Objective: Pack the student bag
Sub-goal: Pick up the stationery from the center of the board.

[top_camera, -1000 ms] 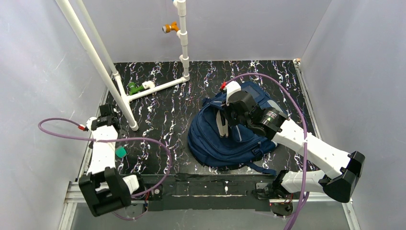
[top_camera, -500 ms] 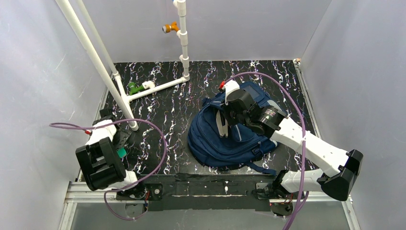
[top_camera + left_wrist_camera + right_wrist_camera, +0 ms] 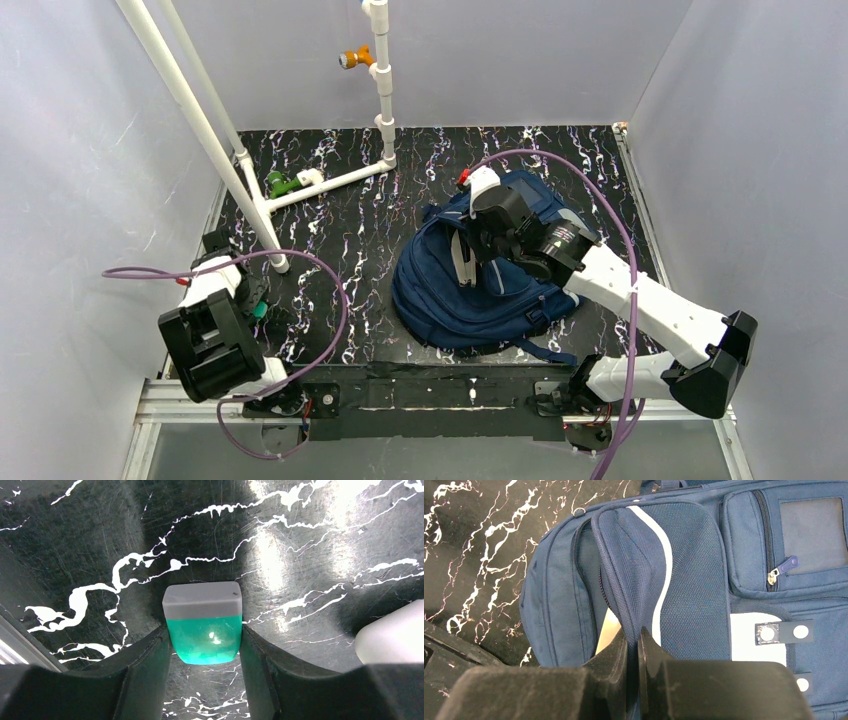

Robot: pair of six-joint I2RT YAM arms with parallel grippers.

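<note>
The left hand (image 3: 205,632) seems to pinch the green block (image 3: 202,615). The student bag (image 3: 440,300) lies well to its right; the right hand (image 3: 633,636) holds its flap (image 3: 624,575).

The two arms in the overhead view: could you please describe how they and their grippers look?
The left arm and right arm match: white rounded links with bulky black joint housings. A purple cable loops off each, ending in a red connector by the wrist. The left gripper and right gripper each have two plain black fingers with no markings visible.
</note>
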